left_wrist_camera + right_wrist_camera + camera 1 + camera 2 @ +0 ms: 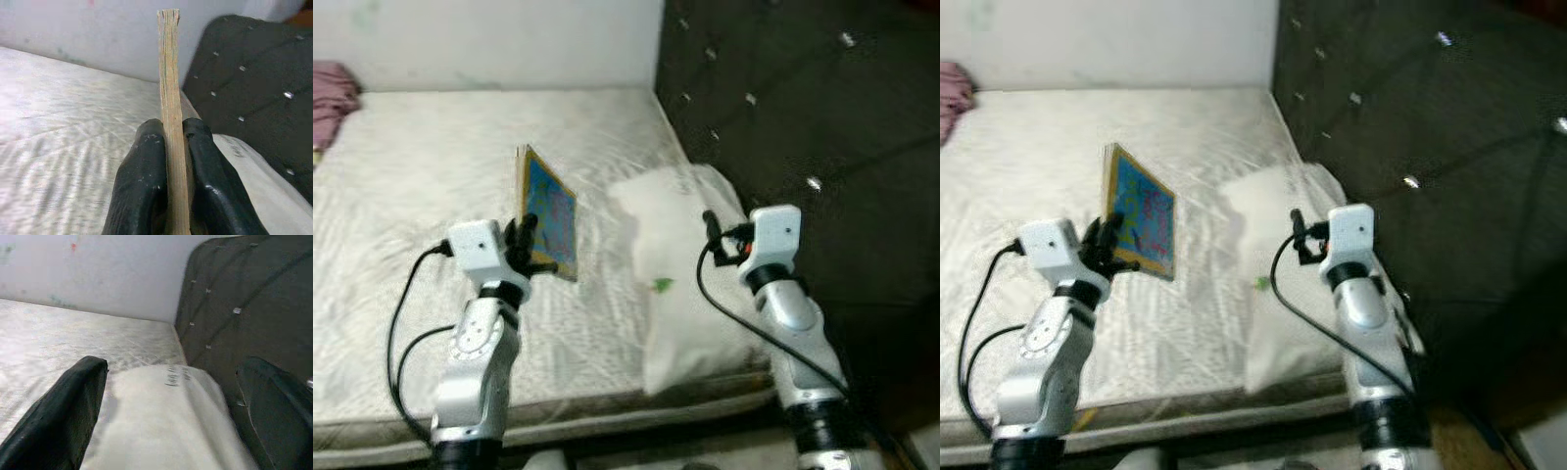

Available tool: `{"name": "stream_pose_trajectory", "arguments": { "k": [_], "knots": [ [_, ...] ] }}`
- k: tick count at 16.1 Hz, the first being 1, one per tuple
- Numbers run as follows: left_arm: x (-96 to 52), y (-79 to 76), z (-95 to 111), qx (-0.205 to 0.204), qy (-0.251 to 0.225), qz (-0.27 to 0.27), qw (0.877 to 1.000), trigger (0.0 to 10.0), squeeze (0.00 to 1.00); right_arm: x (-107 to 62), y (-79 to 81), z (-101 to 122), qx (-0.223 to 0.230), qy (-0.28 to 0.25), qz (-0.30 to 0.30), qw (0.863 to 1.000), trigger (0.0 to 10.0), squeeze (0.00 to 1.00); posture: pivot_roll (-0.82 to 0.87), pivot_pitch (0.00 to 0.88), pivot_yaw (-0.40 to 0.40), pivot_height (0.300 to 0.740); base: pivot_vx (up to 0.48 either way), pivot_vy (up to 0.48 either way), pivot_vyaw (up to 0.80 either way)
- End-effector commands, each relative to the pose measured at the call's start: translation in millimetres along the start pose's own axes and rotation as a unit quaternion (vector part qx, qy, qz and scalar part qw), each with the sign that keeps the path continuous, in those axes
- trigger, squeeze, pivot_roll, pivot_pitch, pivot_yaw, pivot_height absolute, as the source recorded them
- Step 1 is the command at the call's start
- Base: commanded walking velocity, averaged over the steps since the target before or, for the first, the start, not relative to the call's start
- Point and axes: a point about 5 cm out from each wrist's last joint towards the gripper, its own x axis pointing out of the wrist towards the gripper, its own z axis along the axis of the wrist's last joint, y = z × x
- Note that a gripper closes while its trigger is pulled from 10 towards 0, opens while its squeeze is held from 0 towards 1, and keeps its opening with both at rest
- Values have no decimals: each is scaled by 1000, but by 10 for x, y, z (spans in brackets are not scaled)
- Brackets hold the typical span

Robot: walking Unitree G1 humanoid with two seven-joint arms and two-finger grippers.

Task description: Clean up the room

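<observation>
Your left gripper [168, 186] is clamped on a thin book [548, 215]; in the left wrist view you see both black fingers [142, 186] pressed flat against its sides, page edges facing the camera. The book stands upright on its edge, held well above the mattress [421, 176], roughly mid-bed. Its cover is bright blue with a yellow border and small coloured figures too blurred to read.

Your right gripper [166, 416] hangs with fingers spread wide, nothing between them, over a white pillow [685, 284]. The pillow lies at the bed's right side, against the headboard [803, 117], and carries a small green mark and some dark lettering you cannot make out.

Surface: pale mattress with a quilted, ribbed pattern, a darker band along its near edge. Headboard is dark, padded, tufted with shiny buttons. Wall [489, 39] behind the bed is off-white, lightly smudged. A pink cloth [331, 98] sits at the far left corner of the bed.
</observation>
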Motion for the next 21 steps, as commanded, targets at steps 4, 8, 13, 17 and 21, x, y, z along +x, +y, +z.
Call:
{"name": "stream_pose_trajectory", "arguments": {
  "k": [4,8,13,17,21],
  "knots": [
    [15,-23,131,-2,-36,-9,999,10000,0,1,22,26,2,-1,5,1000,10000,0,-53,17,-23,740,0,192,0],
    [20,35,105,-2,-22,10,1000,10000,0,-28,8,35,13,-2,3,1000,10000,0,-57,31,-18,740,0,0,0],
    [-38,157,27,3,-5,33,999,10000,0,-72,34,14,18,5,5,1000,10000,0,-55,42,-21,740,0,0,0],
    [-54,139,-14,-5,11,33,999,10000,0,-70,42,26,21,5,7,1000,10000,0,-56,45,-19,699,0,0,0],
    [-37,113,-2,-6,9,27,1000,10000,0,-67,42,25,22,6,7,1000,10000,0,-55,46,-18,654,0,0,0]
  ]
}}
